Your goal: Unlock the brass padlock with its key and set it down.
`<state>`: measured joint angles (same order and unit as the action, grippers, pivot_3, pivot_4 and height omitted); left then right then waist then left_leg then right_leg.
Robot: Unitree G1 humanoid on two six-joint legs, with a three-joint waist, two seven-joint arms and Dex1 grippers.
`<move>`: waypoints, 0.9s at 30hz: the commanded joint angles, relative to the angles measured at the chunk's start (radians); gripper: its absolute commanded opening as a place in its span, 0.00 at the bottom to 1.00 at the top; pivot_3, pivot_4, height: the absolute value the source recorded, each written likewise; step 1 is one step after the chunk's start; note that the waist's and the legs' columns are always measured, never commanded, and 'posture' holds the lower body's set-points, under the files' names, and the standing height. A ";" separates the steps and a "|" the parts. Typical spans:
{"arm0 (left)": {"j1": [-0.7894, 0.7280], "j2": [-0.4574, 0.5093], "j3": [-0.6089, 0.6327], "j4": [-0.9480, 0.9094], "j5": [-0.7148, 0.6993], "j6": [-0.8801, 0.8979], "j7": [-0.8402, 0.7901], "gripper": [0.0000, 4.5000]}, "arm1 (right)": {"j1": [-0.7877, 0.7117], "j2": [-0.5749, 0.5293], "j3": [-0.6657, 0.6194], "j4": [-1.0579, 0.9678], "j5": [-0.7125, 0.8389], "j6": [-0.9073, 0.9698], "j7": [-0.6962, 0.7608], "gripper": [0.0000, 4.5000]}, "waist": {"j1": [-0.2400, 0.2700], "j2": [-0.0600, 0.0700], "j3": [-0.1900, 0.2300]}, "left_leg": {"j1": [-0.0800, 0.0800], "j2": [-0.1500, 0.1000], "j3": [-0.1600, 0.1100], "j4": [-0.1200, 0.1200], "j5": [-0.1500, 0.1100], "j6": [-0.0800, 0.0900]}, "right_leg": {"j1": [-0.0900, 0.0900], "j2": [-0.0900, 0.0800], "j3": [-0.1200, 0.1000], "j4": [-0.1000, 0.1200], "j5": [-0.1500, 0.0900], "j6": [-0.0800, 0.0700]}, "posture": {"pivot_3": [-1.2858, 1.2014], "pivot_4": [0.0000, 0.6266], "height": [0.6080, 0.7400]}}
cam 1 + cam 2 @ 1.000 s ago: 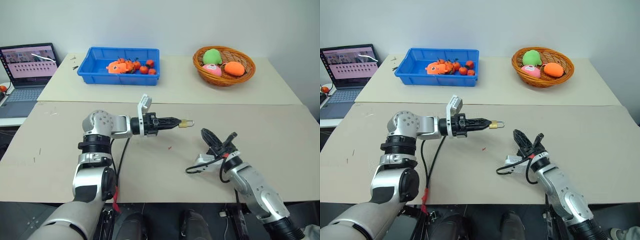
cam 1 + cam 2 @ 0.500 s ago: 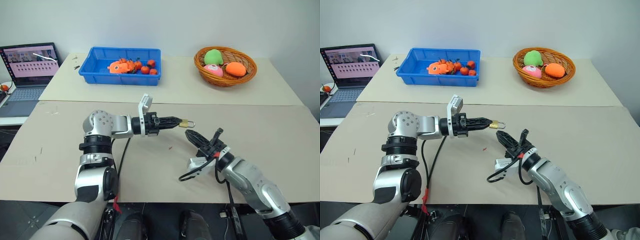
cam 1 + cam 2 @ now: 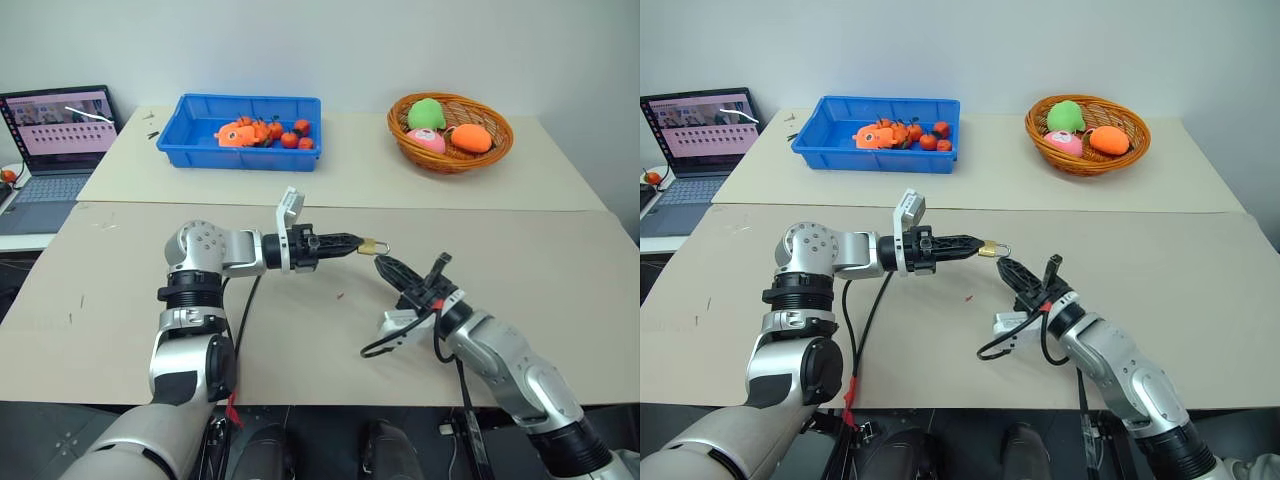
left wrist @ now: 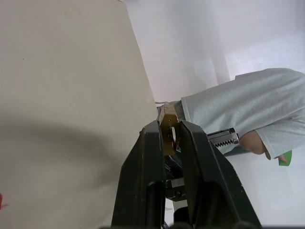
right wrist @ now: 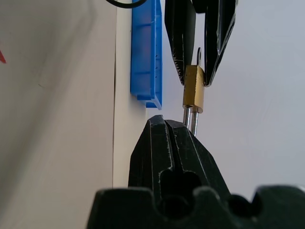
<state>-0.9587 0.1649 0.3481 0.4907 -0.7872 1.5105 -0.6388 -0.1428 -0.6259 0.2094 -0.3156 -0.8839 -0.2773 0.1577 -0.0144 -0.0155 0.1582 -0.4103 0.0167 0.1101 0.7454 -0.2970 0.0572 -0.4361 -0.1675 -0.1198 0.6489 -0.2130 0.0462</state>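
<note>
Above the beige table [image 3: 560, 260], the left gripper [image 3: 352, 241] reaches level to the right with its jaws clamped on the brass padlock [image 3: 371, 246] held in the air, and just beside the padlock's shackle the right gripper [image 3: 386, 265] points up at it, jaws fully shut.

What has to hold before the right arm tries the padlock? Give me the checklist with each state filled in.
1. Brass padlock clamped in left gripper fingers: ok.
2. Padlock held above the table, not resting on it: ok.
3. Right gripper fingers shut: ok.
4. Key in right gripper: cannot tell.
5. Right gripper close to padlock, near its shackle end: ok.
6. Shackle sprung open: cannot tell.
</note>
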 commanded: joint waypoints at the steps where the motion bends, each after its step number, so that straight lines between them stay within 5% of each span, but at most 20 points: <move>1: 0.004 0.001 -0.001 -0.030 -0.027 0.000 -0.012 0.07 | -0.018 -0.005 -0.045 -0.019 0.023 0.003 -0.004 0.00 | 0.000 0.000 0.000 | 0.000 0.000 0.000 0.000 0.000 0.000 | 0.000 0.000 0.000 0.000 0.000 0.000 | 0.52 0.24 0.64; 27: 0.005 0.000 -0.007 -0.028 -0.026 -0.010 -0.018 0.07 | -0.068 0.007 -0.077 -0.119 0.088 0.013 0.136 0.00 | 0.000 0.000 0.000 | 0.000 0.000 0.000 0.000 0.000 0.000 | 0.000 0.000 0.000 0.000 0.000 0.000 | 0.52 0.24 0.64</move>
<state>-0.9557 0.1690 0.3471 0.4876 -0.7902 1.5028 -0.6467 -0.1833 -0.6191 0.1749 -0.3840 -0.8198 -0.2679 0.2983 -0.0144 -0.0155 0.1582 -0.4102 0.0167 0.1100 0.7453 -0.2970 0.0573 -0.4360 -0.1675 -0.1199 0.6489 -0.2129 0.0460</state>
